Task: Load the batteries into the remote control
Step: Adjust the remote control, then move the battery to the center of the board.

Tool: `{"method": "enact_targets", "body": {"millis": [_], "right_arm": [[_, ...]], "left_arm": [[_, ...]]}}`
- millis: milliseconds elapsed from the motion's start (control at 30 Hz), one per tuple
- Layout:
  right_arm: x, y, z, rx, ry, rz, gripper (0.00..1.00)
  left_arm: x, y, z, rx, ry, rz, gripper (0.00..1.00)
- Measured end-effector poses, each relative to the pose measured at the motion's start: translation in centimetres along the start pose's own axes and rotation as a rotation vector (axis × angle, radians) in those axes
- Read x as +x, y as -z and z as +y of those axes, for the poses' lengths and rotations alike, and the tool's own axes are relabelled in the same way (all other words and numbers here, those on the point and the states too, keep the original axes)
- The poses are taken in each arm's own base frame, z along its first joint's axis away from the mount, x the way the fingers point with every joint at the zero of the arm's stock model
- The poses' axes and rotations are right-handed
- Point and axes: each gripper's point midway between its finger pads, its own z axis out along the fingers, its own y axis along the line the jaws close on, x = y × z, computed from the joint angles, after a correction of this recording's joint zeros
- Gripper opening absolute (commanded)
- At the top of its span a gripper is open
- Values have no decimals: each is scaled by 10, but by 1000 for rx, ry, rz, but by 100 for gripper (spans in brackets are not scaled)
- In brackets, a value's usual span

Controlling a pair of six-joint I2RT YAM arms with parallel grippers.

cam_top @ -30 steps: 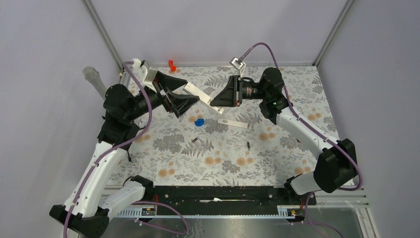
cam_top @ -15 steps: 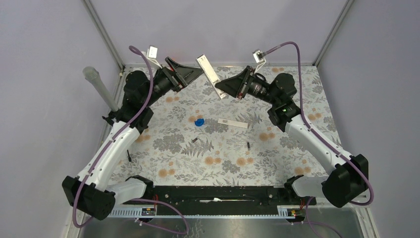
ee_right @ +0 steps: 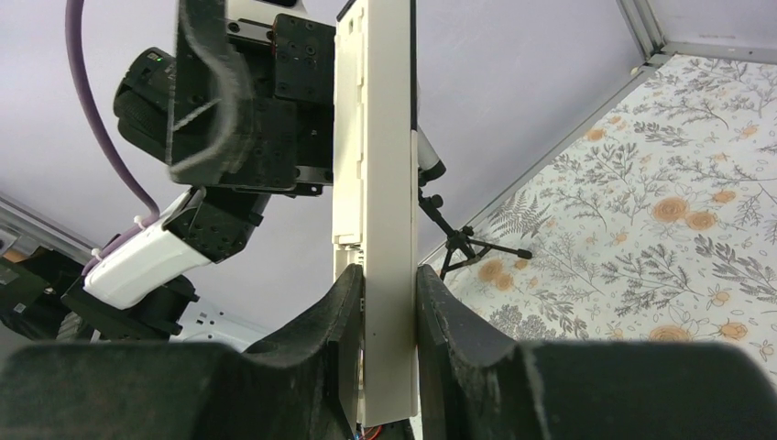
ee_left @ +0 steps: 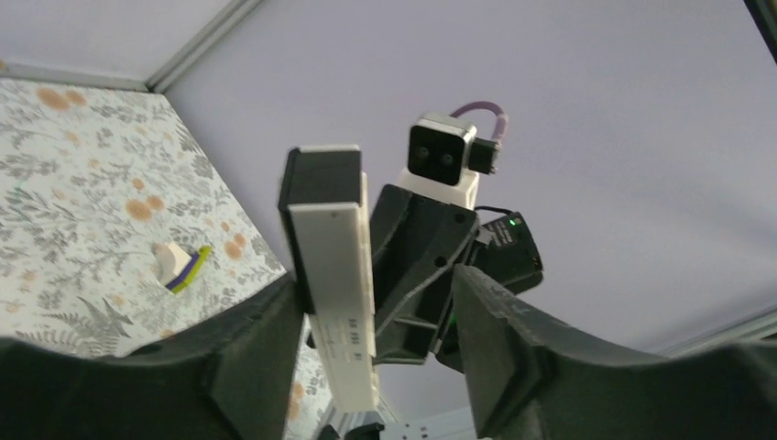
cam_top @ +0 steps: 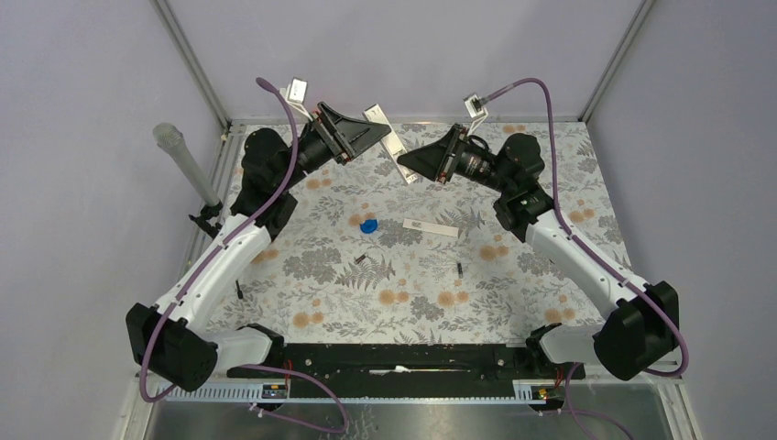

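The white remote control [cam_top: 399, 149] is held up in the air over the back of the table, between the two arms. My right gripper [cam_top: 405, 166] is shut on its lower end, and in the right wrist view both pads [ee_right: 350, 302] press the remote control [ee_right: 376, 183]. My left gripper [cam_top: 379, 137] straddles the upper end. In the left wrist view one finger [ee_left: 275, 316] touches the remote control [ee_left: 334, 275], while the other stands apart, so the left gripper [ee_left: 376, 286] is open. One slim dark battery [cam_top: 458, 269] lies on the mat, with another small dark piece [cam_top: 362, 259] to its left.
A flat white cover strip [cam_top: 431, 228] and a blue blob [cam_top: 368, 225] lie mid-mat. A thin dark object [cam_top: 239, 290] rests at the mat's left edge. A grey cylinder [cam_top: 183, 163] stands outside the left frame post. A small black tripod [ee_right: 463, 247] shows by the wall.
The right gripper has lifted the remote up and toward the back. The left arm has followed, brought its jaws round the remote's upper end, and narrowed them.
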Motion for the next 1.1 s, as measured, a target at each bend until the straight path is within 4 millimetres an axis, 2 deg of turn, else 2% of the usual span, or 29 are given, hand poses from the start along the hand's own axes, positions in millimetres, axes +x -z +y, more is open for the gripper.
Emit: {"method": "enact_targets", "body": {"millis": [100, 200, 267, 333, 400, 467, 533, 600, 700, 767, 833, 900, 967, 1100], "right_arm": [[0, 0, 1, -3, 0, -1, 15], [1, 0, 0, 1, -7, 5, 16], [4, 1, -1, 3, -16, 17, 16], [5, 1, -1, 6, -19, 21, 21], [5, 1, -3, 11, -18, 21, 43], [8, 1, -5, 20, -27, 35, 66], [10, 2, -6, 36, -33, 55, 79], [8, 2, -5, 50, -24, 70, 85], [4, 5, -4, 77, 11, 79, 87], [4, 11, -5, 114, 32, 81, 84], [5, 18, -8, 162, 52, 82, 78], [6, 23, -15, 214, 66, 89, 68], [11, 30, -31, 303, 64, 102, 64], [38, 51, -85, 560, 6, 187, 62]], "left_arm": [[1, -3, 4, -4, 13, 3, 46], [4, -8, 12, -13, 22, 12, 43], [9, -12, 15, -14, 27, 24, 32], [13, -15, 19, -19, 32, 34, 14], [14, -16, 22, -23, 34, 39, 0], [15, -16, 25, -32, 20, 44, 0], [16, -15, 32, -54, -1, 53, 0], [15, -11, 43, -82, -37, 58, 0], [1, -3, 57, -116, -102, 44, 0], [-12, 6, 64, -135, -152, 30, 0], [-25, 17, 67, -147, -212, 15, 0], [-34, 27, 66, -163, -274, 0, 0], [-36, 35, 65, -186, -321, -2, 0], [-37, 52, 73, -306, -363, -17, 0]]}}
